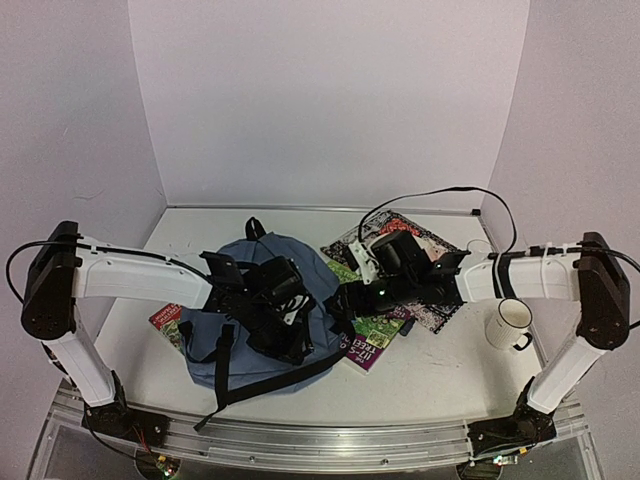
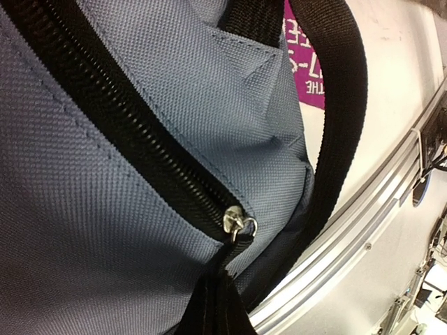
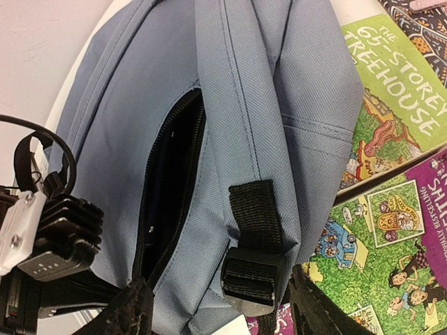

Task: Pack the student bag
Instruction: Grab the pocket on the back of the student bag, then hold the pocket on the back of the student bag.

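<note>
Hidden parts: the left gripper (image 1: 290,338) has its fingertips masked by its own black wrist in the overhead view, but they show at the bottom of the left wrist view. That arm also covers the middle of the student bag (image 1: 250,300).
Left gripper state: closed. A short black pull (image 2: 209,300) runs from the metal zipper slider (image 2: 237,222) to the fingertips in the wrist view; whether the fingers pinch it cannot be told.
Right gripper (image 3: 223,310) state: fingers wide apart, one on each side of the strap buckle (image 3: 248,279), not closed on it.
Partly covered: the illustrated books (image 1: 378,338) lie just beside the bag's right edge, overlapped by the right arm. A red book (image 1: 165,322) shows only a corner at the bag's left.
Surface: white table (image 1: 440,375) with an aluminium rail (image 1: 320,440) along its near edge and a white mug (image 1: 510,325) at the right.
Room: plain pale walls (image 1: 330,100) on three sides.
Bag position: flat on the table, left of centre, between the two arms.
Bag axis: long axis runs near to far, with the top handle (image 1: 255,228) toward the far wall.
Pocket opening (image 3: 171,195): zip parted, interior dark.
</note>
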